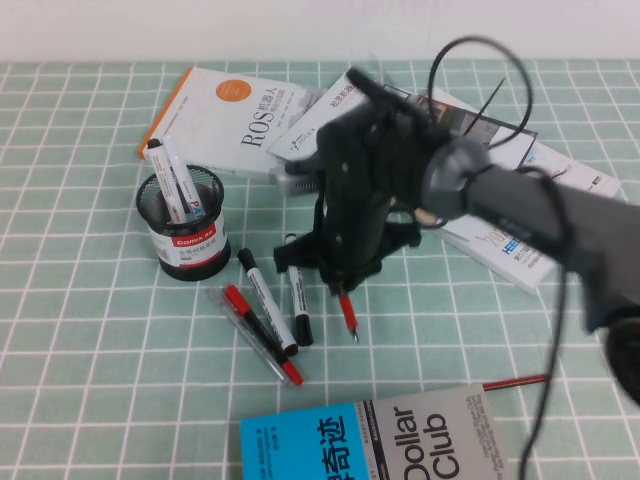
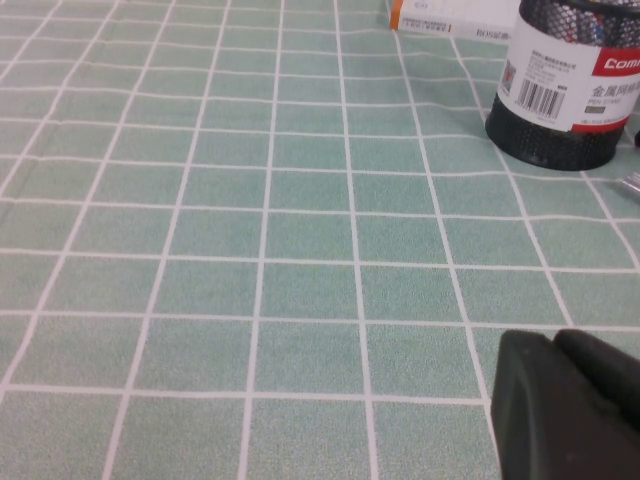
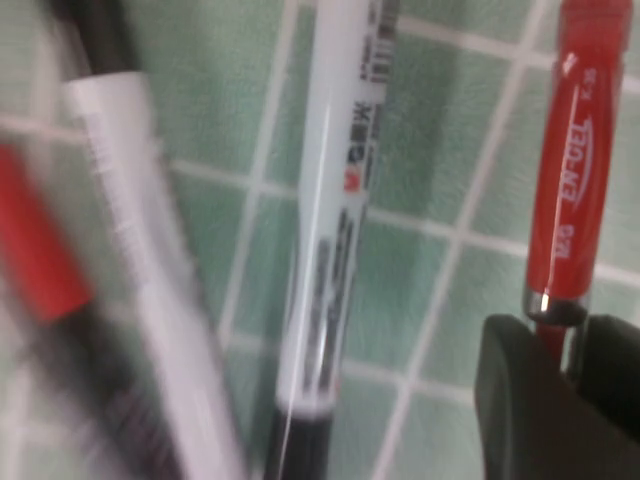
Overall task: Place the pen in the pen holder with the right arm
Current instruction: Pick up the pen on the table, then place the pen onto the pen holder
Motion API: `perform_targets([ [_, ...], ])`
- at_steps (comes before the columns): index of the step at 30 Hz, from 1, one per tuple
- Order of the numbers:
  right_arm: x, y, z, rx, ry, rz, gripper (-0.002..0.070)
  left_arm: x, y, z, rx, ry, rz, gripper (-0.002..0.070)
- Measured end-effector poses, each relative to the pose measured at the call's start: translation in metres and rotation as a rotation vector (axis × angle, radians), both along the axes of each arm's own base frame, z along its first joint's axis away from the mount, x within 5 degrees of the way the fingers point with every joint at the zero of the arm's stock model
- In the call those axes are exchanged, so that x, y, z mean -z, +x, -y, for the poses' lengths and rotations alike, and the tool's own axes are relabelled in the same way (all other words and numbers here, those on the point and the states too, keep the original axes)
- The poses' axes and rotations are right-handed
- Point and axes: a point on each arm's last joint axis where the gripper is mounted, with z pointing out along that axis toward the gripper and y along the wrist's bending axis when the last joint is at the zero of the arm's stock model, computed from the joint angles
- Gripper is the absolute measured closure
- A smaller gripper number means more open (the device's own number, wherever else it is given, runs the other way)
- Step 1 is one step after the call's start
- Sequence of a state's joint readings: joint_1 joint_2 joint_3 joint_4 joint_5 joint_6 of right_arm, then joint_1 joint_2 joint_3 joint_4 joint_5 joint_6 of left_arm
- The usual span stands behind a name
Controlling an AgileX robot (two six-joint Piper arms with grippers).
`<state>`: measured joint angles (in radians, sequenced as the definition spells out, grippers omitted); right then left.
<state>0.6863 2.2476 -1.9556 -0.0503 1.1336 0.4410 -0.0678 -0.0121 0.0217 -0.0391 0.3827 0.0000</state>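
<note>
While my right claw (image 1: 343, 288) pinches the short, thick red pen (image 1: 347, 312) just above the green checked mat (image 1: 90, 340), the grabbing step looks done. Next I should lift and carry it to the round black mesh pen holder (image 1: 185, 225), well off to one side. My left claw (image 2: 568, 408) rests well away from that holder; I cannot tell its grip.

The right arm (image 1: 520, 205) covers part of the books (image 1: 480, 235) near the far edge of the tabletop (image 1: 80, 330). The right claw (image 1: 345, 285) hides the upper end of the pen (image 1: 348, 315) — only its lower tip shows. In the right wrist view one marker (image 3: 130, 240) is blurred. The left claw (image 2: 565, 405) is cut off by the picture's edge — only a dark corner shows. The pen holder (image 2: 565, 95) is also cut off.
</note>
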Motion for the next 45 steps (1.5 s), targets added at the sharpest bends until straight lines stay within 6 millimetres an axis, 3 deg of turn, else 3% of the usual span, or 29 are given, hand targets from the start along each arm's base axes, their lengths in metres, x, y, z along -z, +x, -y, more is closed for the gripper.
perform_targets([
  [6, -0.070, -0.025, 0.020, -0.056, 0.158, 0.210, 0.0605, 0.000, 0.000, 0.000, 0.000, 0.000, 0.000, 0.0681],
  [11, -0.096, -0.052, 0.029, -0.134, 0.420, 0.517, 0.0605, 0.000, 0.000, 0.000, 0.000, 0.000, 0.000, 0.0681],
  [17, -0.085, -0.064, 0.023, -0.202, 0.572, 0.791, 0.0605, 0.000, 0.000, 0.000, 0.000, 0.000, 0.000, 0.0681],
  [26, -0.080, -0.058, -0.016, -0.361, 0.765, 1.139, 0.0605, 0.000, 0.000, 0.000, 0.000, 0.000, 0.000, 0.0681],
  [32, -0.068, -0.030, -0.047, -0.406, 0.792, 1.209, 0.0605, 0.000, 0.000, 0.000, 0.000, 0.000, 0.000, 0.0681],
  [37, -0.046, -0.011, -0.066, -0.428, 0.757, 1.184, 0.0605, 0.000, 0.000, 0.000, 0.000, 0.000, 0.000, 0.0681],
  [45, -0.012, -0.001, -0.075, -0.439, 0.701, 1.111, 0.0605, 0.000, 0.000, 0.000, 0.000, 0.000, 0.000, 0.0681],
])
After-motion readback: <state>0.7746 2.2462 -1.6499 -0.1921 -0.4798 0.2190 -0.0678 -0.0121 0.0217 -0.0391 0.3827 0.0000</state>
